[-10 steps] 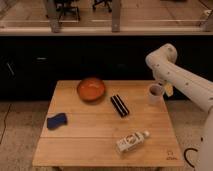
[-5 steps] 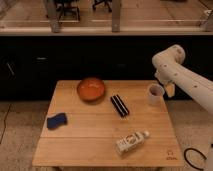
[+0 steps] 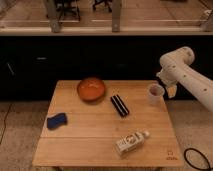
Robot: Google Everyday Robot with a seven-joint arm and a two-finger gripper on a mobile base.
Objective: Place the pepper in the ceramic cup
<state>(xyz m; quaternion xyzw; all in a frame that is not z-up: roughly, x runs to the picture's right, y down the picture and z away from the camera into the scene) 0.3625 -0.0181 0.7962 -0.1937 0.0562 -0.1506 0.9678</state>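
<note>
The white ceramic cup (image 3: 155, 94) stands upright near the right edge of the wooden table (image 3: 100, 135). My gripper (image 3: 169, 90) hangs just right of the cup, close beside its rim, at the end of the white arm (image 3: 186, 75) that comes in from the right. The pepper is not in view; I cannot tell whether it lies inside the cup.
An orange bowl (image 3: 91, 89) sits at the back middle. A black ridged bar (image 3: 119, 105) lies between bowl and cup. A blue sponge (image 3: 56, 121) is at the left, a white labelled bottle (image 3: 131, 142) lies at the front. A black cable (image 3: 197, 159) lies on the floor at the right.
My arm has swung a little to the right; the gripper has stayed just beside the cup's right edge. The cup and other objects have not moved.
</note>
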